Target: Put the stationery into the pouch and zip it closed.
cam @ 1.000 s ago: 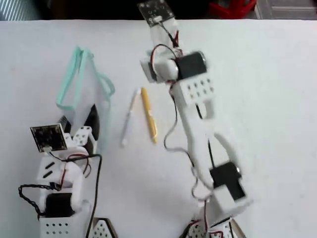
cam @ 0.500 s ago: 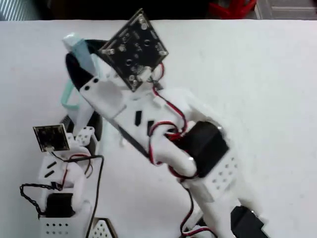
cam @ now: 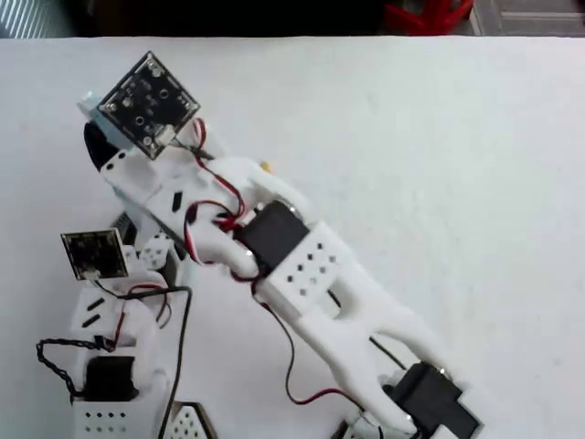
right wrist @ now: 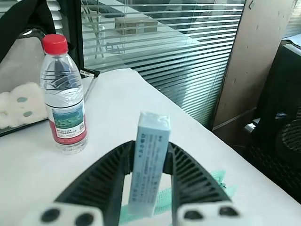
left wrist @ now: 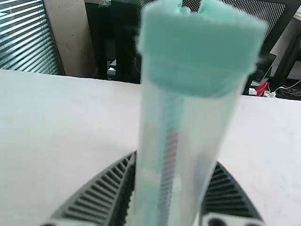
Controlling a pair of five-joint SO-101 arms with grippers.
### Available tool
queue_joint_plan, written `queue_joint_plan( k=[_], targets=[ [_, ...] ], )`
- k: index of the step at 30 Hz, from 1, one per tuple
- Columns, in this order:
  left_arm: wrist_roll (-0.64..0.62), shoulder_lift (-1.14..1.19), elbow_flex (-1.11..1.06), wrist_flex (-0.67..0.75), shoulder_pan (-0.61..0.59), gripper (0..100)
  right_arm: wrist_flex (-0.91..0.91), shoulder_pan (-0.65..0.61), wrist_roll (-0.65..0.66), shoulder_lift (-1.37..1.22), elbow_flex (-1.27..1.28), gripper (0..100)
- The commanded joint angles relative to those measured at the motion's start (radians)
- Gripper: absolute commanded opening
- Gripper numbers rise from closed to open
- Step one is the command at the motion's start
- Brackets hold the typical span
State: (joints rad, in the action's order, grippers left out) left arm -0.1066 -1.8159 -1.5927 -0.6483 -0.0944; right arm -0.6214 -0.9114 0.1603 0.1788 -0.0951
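A clear pouch (left wrist: 197,70) with mint-green trim stands upright, and my left gripper (left wrist: 171,165) is shut on its lower part. In the high view this left gripper (cam: 164,242) sits at the table's left side. My right gripper (right wrist: 149,148) is shut on a pale blue box (right wrist: 151,136), held upright above the pouch's green edge (right wrist: 218,181). Seen from above, the right arm stretches from the near right to the far left, with its gripper (cam: 96,137) and the box (cam: 90,102) at the end. It hides most of the pouch. A yellow pen's tip (cam: 267,167) pokes out beside the arm.
A water bottle with a red cap (right wrist: 65,108) and a white plush thing (right wrist: 14,110) stand beyond the right gripper. The white table (cam: 457,165) is bare on its right half. The left arm's base (cam: 110,384) stands at the near left edge.
The right arm has swung from the table's far middle to the far left, over the pouch, and now covers the pens. The left arm has kept still.
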Motion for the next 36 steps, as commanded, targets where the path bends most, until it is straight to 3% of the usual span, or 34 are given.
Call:
queue_joint_plan(
  k=[1, 29, 36],
  targets=[
    [-0.011, -0.008, 0.037, -0.003, 0.016, 21, 0.042, 0.038, -0.008, -0.008, -0.002, 1.8],
    [-0.011, -0.008, 0.032, 0.003, 0.016, 21, 0.018, 0.059, -0.008, -0.079, 0.035, 1.8],
    [-0.011, -0.008, 0.032, 0.003, 0.016, 21, -0.061, 0.059, -0.006, -0.031, 0.035, 3.7]
  ],
)
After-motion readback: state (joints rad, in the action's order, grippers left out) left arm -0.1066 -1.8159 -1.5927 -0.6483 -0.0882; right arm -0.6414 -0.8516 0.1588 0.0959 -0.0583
